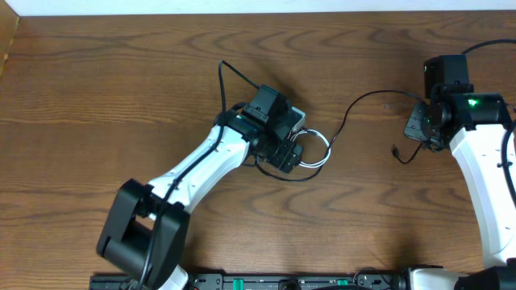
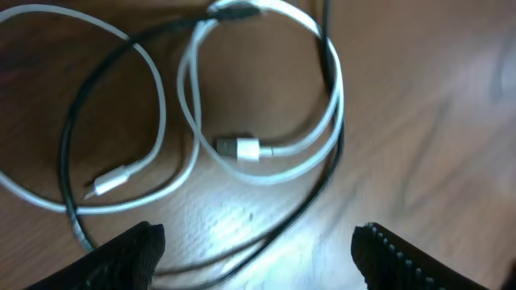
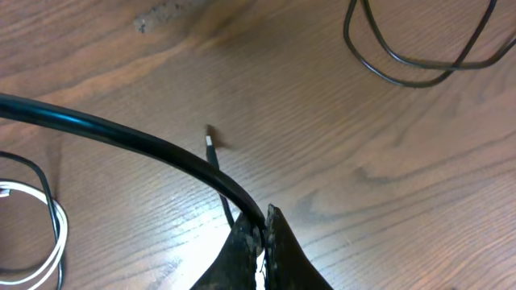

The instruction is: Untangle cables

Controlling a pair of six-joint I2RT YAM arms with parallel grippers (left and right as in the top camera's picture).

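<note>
Overhead: how far along is the untangle? — R.

Early, I'd judge. The white cable [image 1: 327, 150] sits coiled mid-table, right under the left gripper [image 1: 290, 153]. The black cable [image 1: 375, 93] runs out of that coil in an arc to the right gripper [image 1: 419, 129], well apart from the coil. So one stretch of black lies clear and the rest doesn't. — J.

Left wrist detail? — R.

White cable [image 2: 266, 151] is in two or three loops, with both its plugs lying inside them. Black cable [image 2: 310, 201] runs over and along the loops, crossing white at the top and down the right side. Not separated. Left gripper [image 2: 258, 258] hangs just above the bundle, fingers spread wide, nothing between them. — J.

Right side? — R.

Right gripper [image 3: 264, 229] is pinched closed on the black cable [image 3: 121, 133], close to its end. The small plug [image 3: 210, 142] hangs in the air just past the fingers. — J.

What's left? — R.

My read: get black out of the white loops, then lay the two apart. That's most of the job. — J.

Containers? — R.

None in view. No bin, tray or box. The white cable lies straight on the wood. — J.
</note>
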